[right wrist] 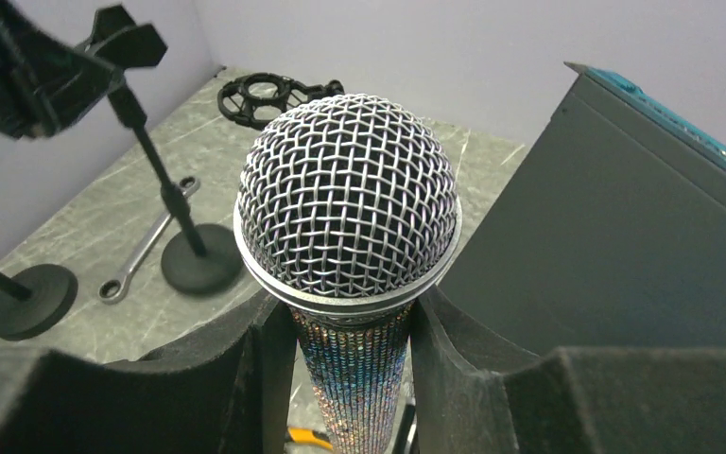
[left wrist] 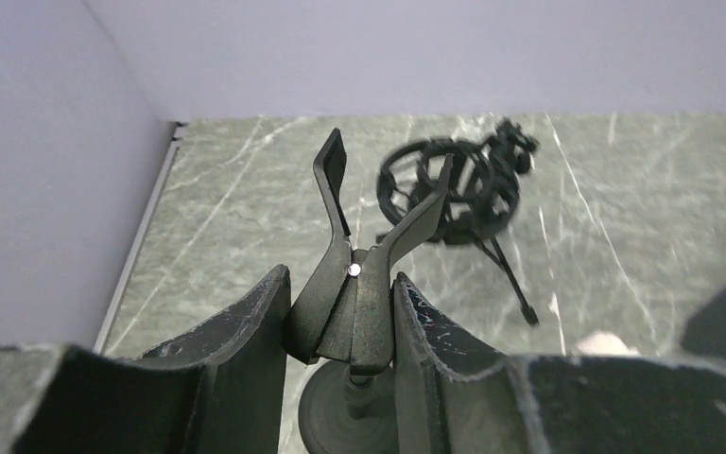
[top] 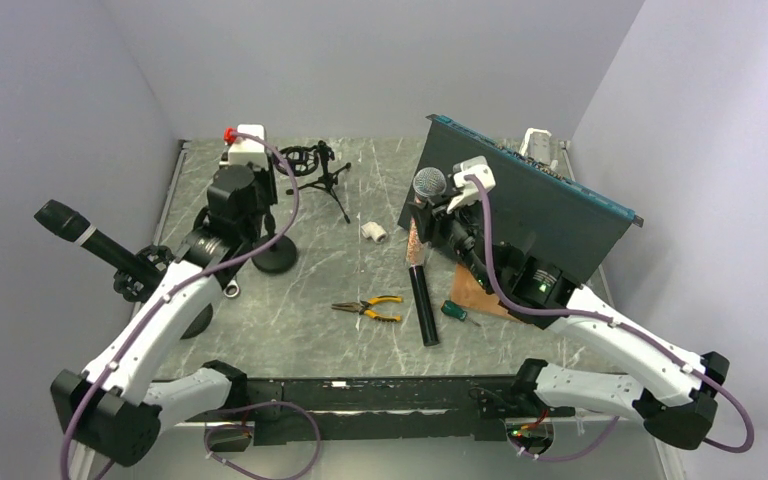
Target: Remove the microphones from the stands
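Marble table point(top: 290, 290), left claw point(left wrist: 340, 322) clamped on stand clip point(left wrist: 333, 203), right claw point(right wrist: 350, 350) aloft, gripping microphone point(right wrist: 348, 194)

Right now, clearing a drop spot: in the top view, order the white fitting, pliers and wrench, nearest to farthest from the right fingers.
1. White fitting, mid-table.
2. Pliers, near edge, centre.
3. Wrench, far left.

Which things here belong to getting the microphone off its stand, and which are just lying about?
In the job: glittery microphone with silver mesh head, in the right pincer; black clip-top stand with round base, clip gripped by the left pincer.

Lying about: orange-handled pliers; green-handled screwdriver; silver spanner; black shock mount on tripod; dark teal-edged case; black microphone on second stand.
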Controlling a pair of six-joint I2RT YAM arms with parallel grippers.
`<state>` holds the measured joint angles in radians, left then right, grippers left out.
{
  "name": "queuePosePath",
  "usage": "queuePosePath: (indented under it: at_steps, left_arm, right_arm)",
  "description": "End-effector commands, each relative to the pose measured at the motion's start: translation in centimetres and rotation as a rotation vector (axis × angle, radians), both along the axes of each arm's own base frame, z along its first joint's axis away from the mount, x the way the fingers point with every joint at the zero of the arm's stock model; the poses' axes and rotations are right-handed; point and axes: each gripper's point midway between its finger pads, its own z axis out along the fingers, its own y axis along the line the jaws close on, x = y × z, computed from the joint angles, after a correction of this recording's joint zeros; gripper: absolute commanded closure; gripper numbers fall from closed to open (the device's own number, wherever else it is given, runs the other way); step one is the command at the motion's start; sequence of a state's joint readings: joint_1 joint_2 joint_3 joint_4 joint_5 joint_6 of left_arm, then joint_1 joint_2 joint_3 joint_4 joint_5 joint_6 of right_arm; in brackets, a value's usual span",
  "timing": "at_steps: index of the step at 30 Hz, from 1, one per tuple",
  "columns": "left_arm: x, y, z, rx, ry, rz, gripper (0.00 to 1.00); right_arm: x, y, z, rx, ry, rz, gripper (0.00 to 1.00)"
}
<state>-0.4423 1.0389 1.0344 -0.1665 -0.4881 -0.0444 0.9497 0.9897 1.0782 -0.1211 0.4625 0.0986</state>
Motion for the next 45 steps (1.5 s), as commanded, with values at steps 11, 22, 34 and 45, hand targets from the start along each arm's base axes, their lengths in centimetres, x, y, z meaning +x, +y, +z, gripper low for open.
queuePosePath:
  at_steps: [11,22,34,45]
  left_arm:
    - [9.0,1.8,4.0,-0.061,-0.174,0.128,1.0]
    - [7.7,2.0,-4.5,-0.139,-0.036,0.173,1.0]
    - [5.8,2.2,-13.2,-0.159,0.144,0.227,1.0]
    - [6.4,1.1,-15.0,-0.191,0.245,0.217,1.0]
  right_arm:
    - [-1.9,-1.2,1.3,0.098,0.001,0.035,1.0]
    - [-1.8,0.0,0.8,0.083,-0.006,0.076,1.0]
    - [-1.6,1.5,-0.9,0.069,0.015,0.113,1.0]
    - [-1.6,2.1,-1.4,0.066,0.021,0.136,1.0]
